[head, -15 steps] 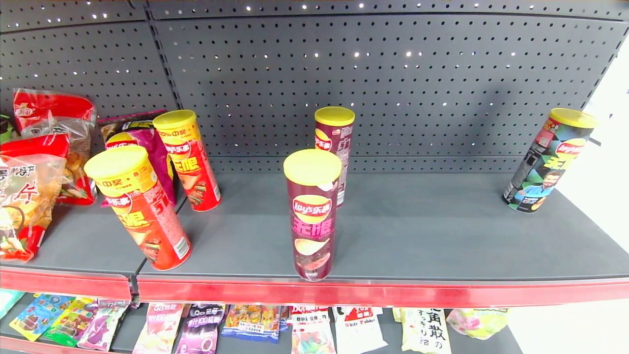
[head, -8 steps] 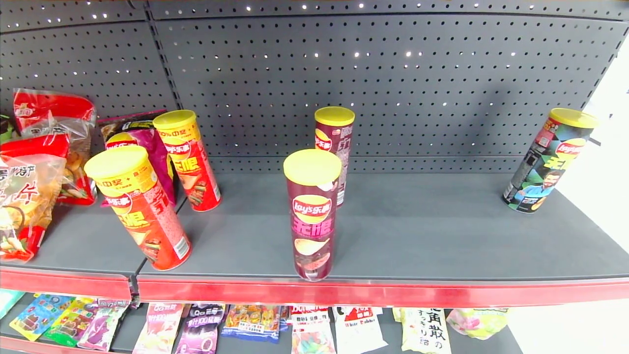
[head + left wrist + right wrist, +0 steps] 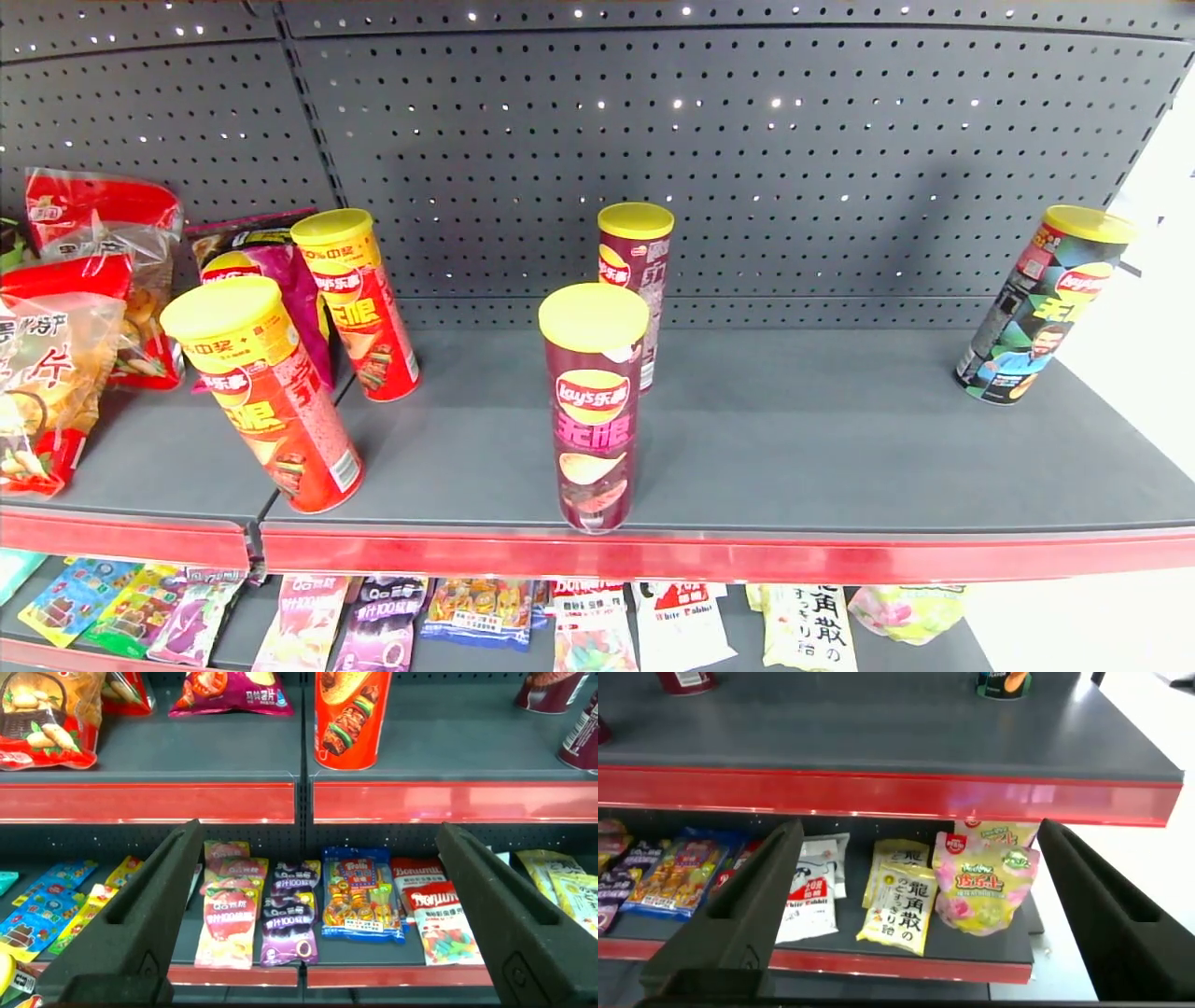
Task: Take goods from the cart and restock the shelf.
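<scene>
Nothing was seen to have moved in the last second: the left gripper (image 3: 318,835) and right gripper (image 3: 920,829) were held empty, fingers spread, before the shelf (image 3: 794,448) where chip cans (image 3: 595,411) stood, so another fetch from the cart was judged due.

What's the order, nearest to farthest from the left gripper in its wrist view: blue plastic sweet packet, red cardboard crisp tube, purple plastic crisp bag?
1. Blue plastic sweet packet: lower shelf, front.
2. Red cardboard crisp tube: upper shelf, front edge.
3. Purple plastic crisp bag: upper shelf, farther back.
</scene>
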Available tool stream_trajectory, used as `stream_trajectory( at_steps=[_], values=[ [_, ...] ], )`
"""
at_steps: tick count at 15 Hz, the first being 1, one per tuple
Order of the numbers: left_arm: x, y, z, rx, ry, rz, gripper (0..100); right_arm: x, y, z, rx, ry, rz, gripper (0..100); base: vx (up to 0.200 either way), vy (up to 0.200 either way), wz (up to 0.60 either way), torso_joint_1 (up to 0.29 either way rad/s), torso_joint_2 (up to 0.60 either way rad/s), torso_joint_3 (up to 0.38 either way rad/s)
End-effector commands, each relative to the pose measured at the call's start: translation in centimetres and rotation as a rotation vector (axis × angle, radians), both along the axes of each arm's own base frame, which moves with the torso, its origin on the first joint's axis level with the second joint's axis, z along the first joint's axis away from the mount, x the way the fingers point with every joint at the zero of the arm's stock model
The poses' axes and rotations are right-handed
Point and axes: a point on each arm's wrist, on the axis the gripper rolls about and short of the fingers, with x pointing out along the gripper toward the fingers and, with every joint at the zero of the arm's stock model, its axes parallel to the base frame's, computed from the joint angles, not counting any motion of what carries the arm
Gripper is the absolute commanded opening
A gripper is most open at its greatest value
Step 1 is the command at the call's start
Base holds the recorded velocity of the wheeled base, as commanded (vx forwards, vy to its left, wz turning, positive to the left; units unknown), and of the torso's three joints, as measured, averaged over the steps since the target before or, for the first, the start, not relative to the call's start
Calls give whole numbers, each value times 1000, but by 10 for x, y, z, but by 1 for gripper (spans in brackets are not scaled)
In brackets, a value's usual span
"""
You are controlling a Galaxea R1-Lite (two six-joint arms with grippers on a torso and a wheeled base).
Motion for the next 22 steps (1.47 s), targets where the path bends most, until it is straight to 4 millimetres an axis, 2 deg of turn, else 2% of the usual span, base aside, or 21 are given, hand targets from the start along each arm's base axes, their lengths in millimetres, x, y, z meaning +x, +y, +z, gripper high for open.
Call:
stream_trajectory(
  at_steps=[1, 9, 22],
  values=[
    [0, 0, 0, -1, 2, 0, 100, -1, 0, 0, -1, -16, 0, 100, 0, 0, 0, 0, 0, 0],
    [0, 0, 0, -2, 2, 0, 100, -1, 0, 0, -5, -18, -3, 100, -175, 0, 0, 2, 1, 3],
    [0, 0, 0, -2, 3, 0, 100, -1, 0, 0, -5, -17, -20, 100, 0, 0, 600, 2, 1, 2]
  ],
)
